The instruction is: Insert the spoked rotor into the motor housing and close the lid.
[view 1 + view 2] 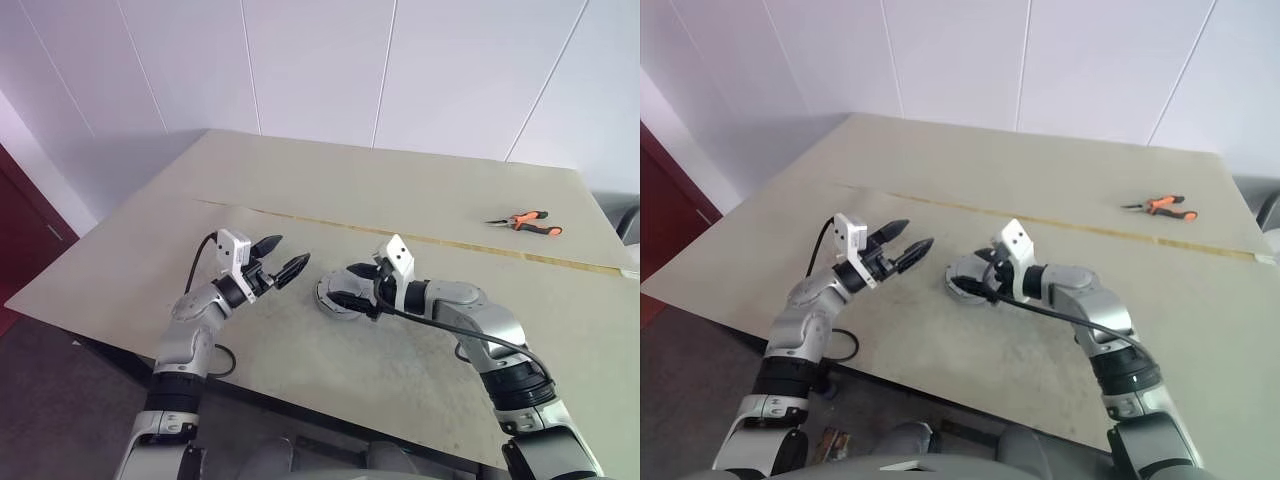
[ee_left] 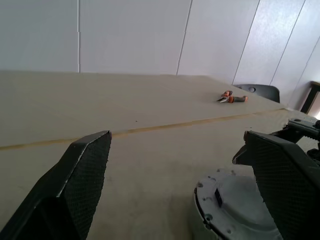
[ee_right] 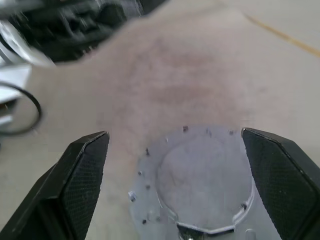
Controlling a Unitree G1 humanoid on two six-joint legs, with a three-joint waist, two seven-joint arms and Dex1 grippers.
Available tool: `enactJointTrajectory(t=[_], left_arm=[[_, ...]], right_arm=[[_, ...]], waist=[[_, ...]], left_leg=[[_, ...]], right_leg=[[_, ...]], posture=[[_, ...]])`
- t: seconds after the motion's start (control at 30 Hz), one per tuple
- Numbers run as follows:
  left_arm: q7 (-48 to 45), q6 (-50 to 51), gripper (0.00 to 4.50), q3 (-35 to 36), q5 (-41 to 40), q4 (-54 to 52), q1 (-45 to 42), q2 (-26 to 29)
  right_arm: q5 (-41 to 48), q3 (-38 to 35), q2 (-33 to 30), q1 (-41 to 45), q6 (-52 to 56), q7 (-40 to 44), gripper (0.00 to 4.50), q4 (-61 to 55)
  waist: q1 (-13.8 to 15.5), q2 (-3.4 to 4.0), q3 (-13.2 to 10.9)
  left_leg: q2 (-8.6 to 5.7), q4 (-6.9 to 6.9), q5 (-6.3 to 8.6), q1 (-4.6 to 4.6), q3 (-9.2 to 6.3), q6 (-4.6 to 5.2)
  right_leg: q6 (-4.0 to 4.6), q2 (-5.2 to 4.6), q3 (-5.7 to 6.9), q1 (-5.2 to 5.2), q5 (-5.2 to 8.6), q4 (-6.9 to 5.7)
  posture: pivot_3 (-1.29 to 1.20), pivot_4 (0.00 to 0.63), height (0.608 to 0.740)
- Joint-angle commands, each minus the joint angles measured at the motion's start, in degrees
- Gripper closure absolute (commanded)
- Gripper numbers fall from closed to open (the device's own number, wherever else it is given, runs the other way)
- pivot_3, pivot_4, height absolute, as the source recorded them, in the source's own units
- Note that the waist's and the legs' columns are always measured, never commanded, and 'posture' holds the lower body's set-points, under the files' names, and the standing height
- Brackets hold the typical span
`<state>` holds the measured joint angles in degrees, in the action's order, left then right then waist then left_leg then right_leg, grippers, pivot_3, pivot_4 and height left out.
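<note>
On the table — motor housing, pale underside up, contents unseen — both grippers' jaws spread, empty

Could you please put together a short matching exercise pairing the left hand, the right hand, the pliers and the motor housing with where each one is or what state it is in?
Things:
1. left hand
2. right hand
3. pliers
4. motor housing

Places or states:
A. lying at the far right of the table, beyond the yellow line
B. open, hovering over the table beside the drum, gripping nothing
C. resting on the table with its pale flat face up
D. open, its fingers on either side of the silvery drum

Pairs: 1-B, 2-D, 3-A, 4-C
</note>
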<state>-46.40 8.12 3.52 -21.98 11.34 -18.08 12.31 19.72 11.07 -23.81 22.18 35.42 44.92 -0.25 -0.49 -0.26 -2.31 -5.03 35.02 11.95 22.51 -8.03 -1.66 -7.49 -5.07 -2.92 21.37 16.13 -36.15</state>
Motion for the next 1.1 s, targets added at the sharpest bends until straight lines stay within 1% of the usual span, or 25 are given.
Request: enactJointTrajectory(t=[0.03,0.2,0.37,0.63,0.7,0.8,0.87,1.1], left_arm=[[-0.21,-1.04,0.00,-0.10,-0.27,-3.36,-0.11,0.87],[0.06,-1.24,0.00,-0.03,-0.33,-3.44,0.01,1.51],[0.23,-1.36,0.00,-0.19,-0.28,-3.46,-0.11,1.48],[0.23,-1.33,0.00,0.17,-0.34,-3.63,-0.24,2.27],[0.14,-1.64,0.00,0.08,0.29,-3.68,0.05,3.11],[0.05,-2.02,0.00,-0.17,0.98,-3.87,0.56,4.41],[-0.31,-1.86,0.00,-0.13,0.50,-4.47,0.90,5.13],[-1.90,-2.51,0.00,-0.65,1.39,-5.62,2.50,8.04]], right_arm=[[-2.22,1.07,-0.37,1.37,-2.40,0.63,0.03,0.41],[-7.64,3.59,-0.49,1.14,-7.00,-0.29,0.03,3.08],[-8.88,3.45,0.27,1.00,-8.01,-0.24,0.03,3.84],[-8.83,3.47,1.30,0.86,-6.83,-0.07,0.03,4.56],[-8.97,3.39,1.49,0.84,-6.90,-0.10,0.39,4.62],[-9.43,3.26,1.78,0.95,-7.59,-0.35,0.39,4.82],[-9.22,2.75,2.50,1.10,-7.98,-0.64,0.03,4.86],[-8.92,2.65,2.92,1.38,-8.55,0.51,0.02,4.93]], waist=[[0.01,0.00,0.00],[-0.08,0.00,0.00],[-0.04,0.01,0.00],[-0.10,0.01,0.00],[-0.12,0.01,0.00],[-0.11,0.01,0.00],[-0.10,0.01,0.00],[-0.10,0.02,0.00]], left_leg=[[0.00,0.01,0.00,0.00,0.00,0.00],[0.00,0.01,0.06,-0.09,0.00,-0.09],[0.00,0.02,0.01,-0.08,0.00,-0.01],[0.00,0.02,0.03,-0.09,-0.02,-0.05],[0.01,0.01,0.02,-0.10,-0.02,-0.04],[0.01,-0.01,0.02,-0.10,-0.02,-0.02],[0.01,-0.03,0.01,-0.10,-0.02,-0.02],[0.02,-0.01,0.08,-0.10,-0.02,-0.14]], right_leg=[[0.00,0.00,0.00,0.01,0.00,0.00],[0.02,0.01,0.01,-0.02,0.01,0.00],[0.02,0.00,0.00,-0.01,0.00,0.00],[0.02,0.01,0.01,-0.01,0.01,-0.01],[0.02,0.01,0.01,-0.01,0.01,-0.01],[0.02,0.01,0.01,0.00,0.01,-0.01],[0.02,0.01,0.01,0.01,0.01,0.00],[0.05,0.01,0.01,0.00,0.02,0.00]], posture=[[0.00,0.000,0.740],[0.00,0.000,0.740],[0.00,0.000,0.740],[0.00,0.000,0.740],[0.00,0.000,0.740],[0.00,0.000,0.740],[0.00,0.000,0.740],[0.00,0.000,0.740]])
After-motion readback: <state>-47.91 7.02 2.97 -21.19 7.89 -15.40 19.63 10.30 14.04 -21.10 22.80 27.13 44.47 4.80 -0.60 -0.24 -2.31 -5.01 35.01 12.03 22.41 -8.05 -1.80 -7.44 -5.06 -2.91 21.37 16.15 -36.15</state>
